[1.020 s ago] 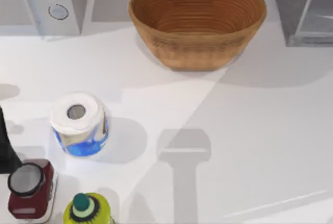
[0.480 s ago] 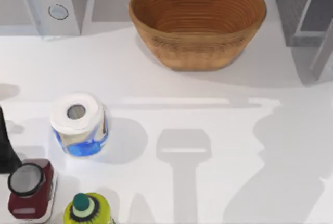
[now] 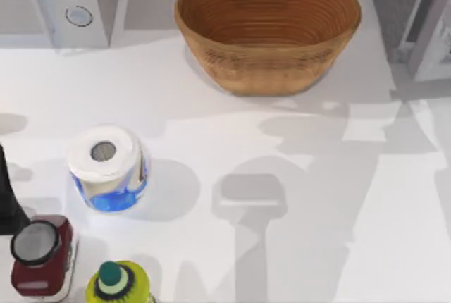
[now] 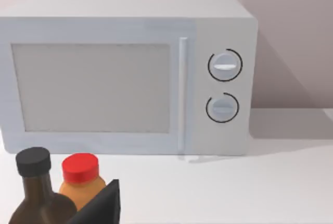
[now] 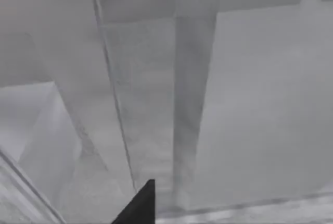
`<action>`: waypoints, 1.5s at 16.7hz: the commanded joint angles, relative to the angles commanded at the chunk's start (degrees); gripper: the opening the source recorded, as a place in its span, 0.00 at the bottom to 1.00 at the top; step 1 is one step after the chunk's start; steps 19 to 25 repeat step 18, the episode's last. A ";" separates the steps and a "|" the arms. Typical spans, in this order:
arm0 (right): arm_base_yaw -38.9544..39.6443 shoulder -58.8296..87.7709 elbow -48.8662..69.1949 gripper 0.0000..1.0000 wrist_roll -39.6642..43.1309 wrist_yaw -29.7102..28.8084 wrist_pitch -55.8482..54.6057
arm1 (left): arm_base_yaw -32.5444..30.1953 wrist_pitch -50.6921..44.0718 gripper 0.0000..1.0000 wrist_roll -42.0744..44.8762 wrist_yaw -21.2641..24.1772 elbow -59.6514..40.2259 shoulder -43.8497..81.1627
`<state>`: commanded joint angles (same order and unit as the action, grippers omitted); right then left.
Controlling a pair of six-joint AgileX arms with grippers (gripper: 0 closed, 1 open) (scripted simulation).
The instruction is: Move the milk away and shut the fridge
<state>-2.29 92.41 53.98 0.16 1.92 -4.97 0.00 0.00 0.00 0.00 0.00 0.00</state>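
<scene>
1. The counter (image 3: 303, 197) is white and smooth, with a pale wall behind it. The fridge (image 3: 398, 7) stands at the far right corner in the top view, and its pale door panel (image 3: 433, 32) hangs out at an angle, not yet flush with the body.
2. The milk cannot be found on the counter or elsewhere, so I judge it is already put away and the step in hand is closing the door.
3. The right wrist view looks closely at grey fridge surfaces, with a dark tip of the right pincer (image 5: 140, 206) at the edge. Whether this pincer is released or clenched, I cannot tell.
4. To do it well, push flat on the door panel, far from the hinge, and follow its arc until it meets the body.
5. Keep the arm away from the woven basket (image 3: 268, 28), which stands just beside the fridge.
6. The left arm is parked facing the microwave (image 4: 127, 73), near two bottles (image 4: 36, 187); its pincer state I also cannot tell.
</scene>
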 joint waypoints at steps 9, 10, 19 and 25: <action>-0.55 7.31 8.43 1.00 0.26 -0.34 1.63 | 0.00 0.00 1.00 0.00 0.00 0.00 0.00; -0.55 9.36 11.00 1.00 0.24 -0.43 2.13 | 0.00 0.00 1.00 0.00 0.00 0.00 0.00; -0.41 20.72 25.39 1.00 -0.03 -0.73 5.29 | 0.00 0.00 1.00 0.00 0.00 0.00 0.00; -0.41 20.72 25.39 1.00 -0.03 -0.73 5.29 | 0.00 0.00 1.00 0.00 0.00 0.00 0.00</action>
